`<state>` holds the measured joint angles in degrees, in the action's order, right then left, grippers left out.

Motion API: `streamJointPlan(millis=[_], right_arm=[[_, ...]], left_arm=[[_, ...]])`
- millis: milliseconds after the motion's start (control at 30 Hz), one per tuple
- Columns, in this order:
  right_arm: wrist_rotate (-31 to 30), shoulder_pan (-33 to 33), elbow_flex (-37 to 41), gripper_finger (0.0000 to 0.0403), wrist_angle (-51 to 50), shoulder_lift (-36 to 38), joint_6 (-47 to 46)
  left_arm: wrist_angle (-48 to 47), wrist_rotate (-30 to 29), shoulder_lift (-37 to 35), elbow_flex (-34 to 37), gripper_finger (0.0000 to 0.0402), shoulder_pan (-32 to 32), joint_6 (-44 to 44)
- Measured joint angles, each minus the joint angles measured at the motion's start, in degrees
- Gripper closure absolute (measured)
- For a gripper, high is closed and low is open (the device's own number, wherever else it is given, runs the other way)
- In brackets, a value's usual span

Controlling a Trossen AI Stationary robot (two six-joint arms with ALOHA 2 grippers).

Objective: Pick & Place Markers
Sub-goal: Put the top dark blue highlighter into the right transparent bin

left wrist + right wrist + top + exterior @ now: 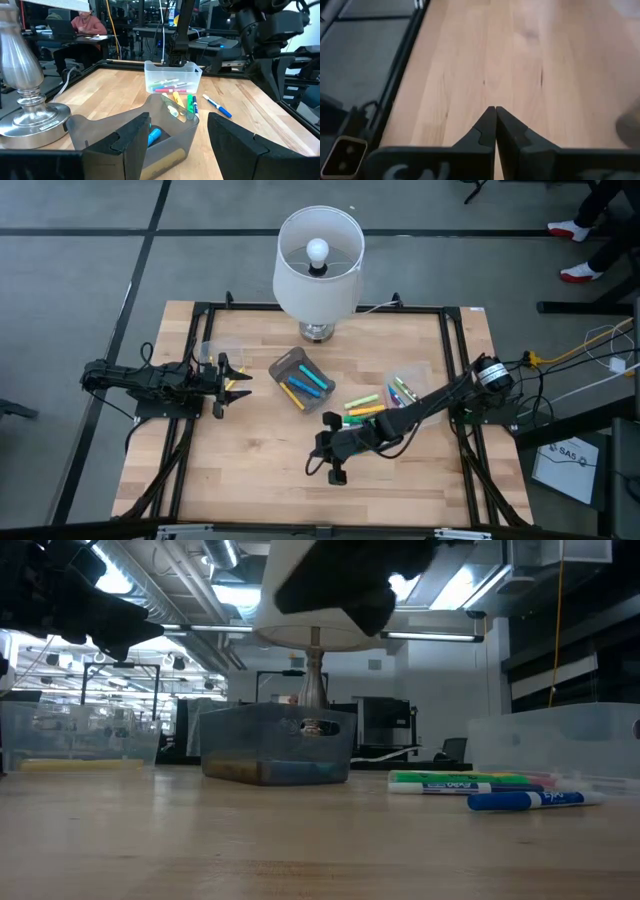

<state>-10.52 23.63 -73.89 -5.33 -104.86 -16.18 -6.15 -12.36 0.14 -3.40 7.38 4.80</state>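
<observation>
Here, markers (362,404) yellow, green, blue, loose on table (250,460).

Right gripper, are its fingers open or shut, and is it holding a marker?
Shut and empty. The right gripper has its fingers pressed together with nothing between them, above bare table.

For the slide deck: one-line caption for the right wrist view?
Right gripper shut and empty above the bare wooden table, no markers in sight.
</observation>
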Motion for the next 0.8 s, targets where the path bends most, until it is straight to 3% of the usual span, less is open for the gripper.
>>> streamJointPlan(millis=[433, 800], right_arm=[[-2.0, 1.6, 0.0, 0.0392, -12.9, 0.0, -4.8], [-11.0, 1.7, 0.0, 0.0398, -30.1, 0.0, -6.9]], left_arm=[[0.0, 0.0, 0.0, 0.0, 0.0205, 0.0, 0.0], [0.0, 0.0, 0.0, 0.0, 0.0205, 0.0, 0.0]])
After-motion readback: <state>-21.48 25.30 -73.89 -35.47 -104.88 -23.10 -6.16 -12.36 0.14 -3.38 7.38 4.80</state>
